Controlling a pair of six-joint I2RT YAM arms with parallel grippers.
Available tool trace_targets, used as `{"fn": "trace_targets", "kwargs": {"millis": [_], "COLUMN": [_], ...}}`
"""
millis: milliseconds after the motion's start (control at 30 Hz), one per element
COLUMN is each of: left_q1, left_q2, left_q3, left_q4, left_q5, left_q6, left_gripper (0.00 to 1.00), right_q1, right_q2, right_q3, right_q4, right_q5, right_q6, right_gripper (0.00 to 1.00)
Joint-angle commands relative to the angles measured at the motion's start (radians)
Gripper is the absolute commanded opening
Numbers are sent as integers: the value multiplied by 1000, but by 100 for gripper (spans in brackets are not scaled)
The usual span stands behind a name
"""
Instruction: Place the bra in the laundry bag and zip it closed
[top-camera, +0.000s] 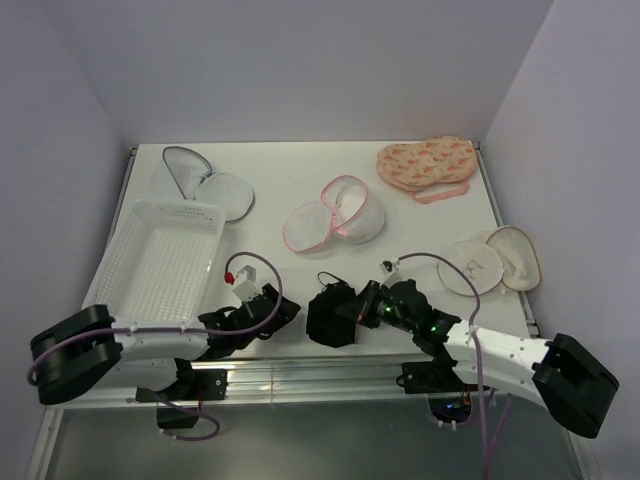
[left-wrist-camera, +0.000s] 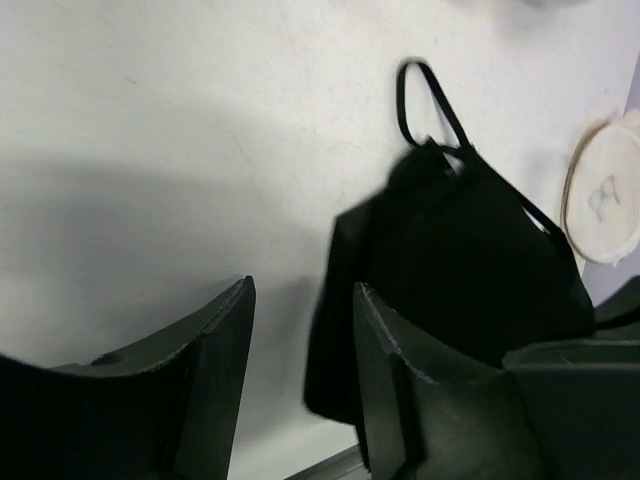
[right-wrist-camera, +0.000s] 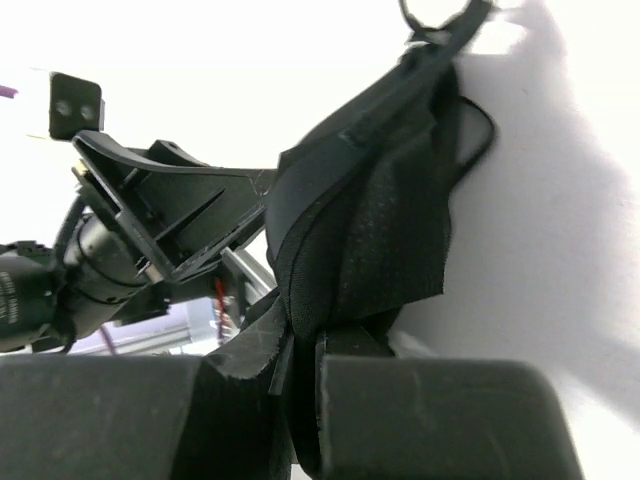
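Observation:
The black bra (top-camera: 333, 317) lies bunched near the table's front edge, between my two grippers. My right gripper (top-camera: 366, 304) is shut on its right side; in the right wrist view its jaws (right-wrist-camera: 302, 345) pinch a fold of the dark fabric (right-wrist-camera: 370, 200). My left gripper (top-camera: 283, 309) stands open just left of the bra, touching nothing. In the left wrist view the gripper (left-wrist-camera: 302, 300) has bare table and the bra's edge in its gap, and the rest of the bra (left-wrist-camera: 470, 250) sits beyond the right finger. The laundry bag (top-camera: 335, 215), white mesh with pink trim, lies open mid-table.
A white perforated basket (top-camera: 160, 260) stands at the left. A grey-trimmed mesh pouch (top-camera: 205, 182) lies at the back left and an orange patterned pouch (top-camera: 425, 165) at the back right. A beige-trimmed pouch (top-camera: 490, 260) rests near the right edge.

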Motion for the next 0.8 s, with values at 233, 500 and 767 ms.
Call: {"fn": "trace_targets", "kwargs": {"millis": [233,500,767], "left_q1": [295,488,522], "left_q2": [-144,141,350], "left_q3": [76,177,249], "left_q4": [-99,234,358], "left_q5": [19,261,343], "left_q6": [210,196,117], "left_gripper": [59,60,60], "right_q1": [-53,-65,-76], "right_q2": [-301,-486,-589], "right_q3": [123,223,293], "right_q4": [-367,-623,-781], "right_q5": [112,188,233], "right_q6": [-56,-107,-129], "right_gripper": [0,0,0]}}
